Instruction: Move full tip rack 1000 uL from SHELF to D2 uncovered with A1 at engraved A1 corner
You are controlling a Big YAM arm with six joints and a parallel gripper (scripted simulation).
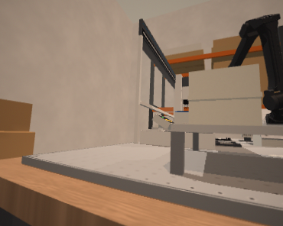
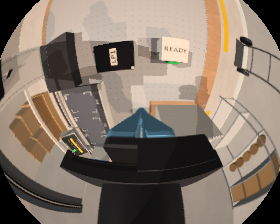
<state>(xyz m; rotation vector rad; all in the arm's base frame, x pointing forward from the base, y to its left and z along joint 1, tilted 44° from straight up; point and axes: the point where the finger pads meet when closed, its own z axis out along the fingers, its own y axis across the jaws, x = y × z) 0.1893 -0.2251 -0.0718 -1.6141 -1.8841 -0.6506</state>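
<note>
I see a wooden counter (image 1: 48,187) carrying a grey perforated deck (image 1: 117,168), with beige walls (image 1: 67,76) around. The fingers are pressed together, holding nothing.

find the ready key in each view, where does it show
Exterior: not in it; stacked pale boxes on the raised shelf block that part of the deck.
Wrist: the ready key is a pale block near the top, right of centre, a green dot on its lower edge, beyond the shut blue claw.
Shared landmark: the pale perforated deck plate, seen as the dotted surface around the key.
</note>
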